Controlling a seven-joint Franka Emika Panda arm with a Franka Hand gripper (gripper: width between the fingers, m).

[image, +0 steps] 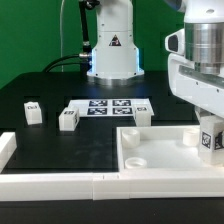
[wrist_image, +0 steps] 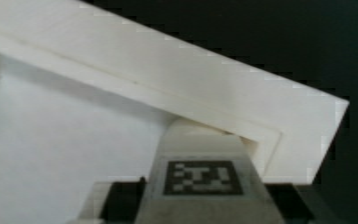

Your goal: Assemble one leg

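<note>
My gripper (image: 211,132) is shut on a leg (image: 208,142), a small white block with a black-and-white tag. It holds the leg upright at the near corner of the large white panel (image: 150,158) on the exterior view's right. In the wrist view the held leg (wrist_image: 204,165) sits between the dark fingers (wrist_image: 123,200), its far end at the inner corner of the panel's raised rim (wrist_image: 247,95). Whether the leg touches the panel I cannot tell. Three more legs stand on the black table: one (image: 33,112), another (image: 68,119) and a third (image: 143,116).
The marker board (image: 110,106) lies flat behind the loose legs. A low white rail (image: 60,184) runs along the table's front edge, with an end piece (image: 6,150) on the exterior view's left. The arm's base (image: 112,50) stands at the back.
</note>
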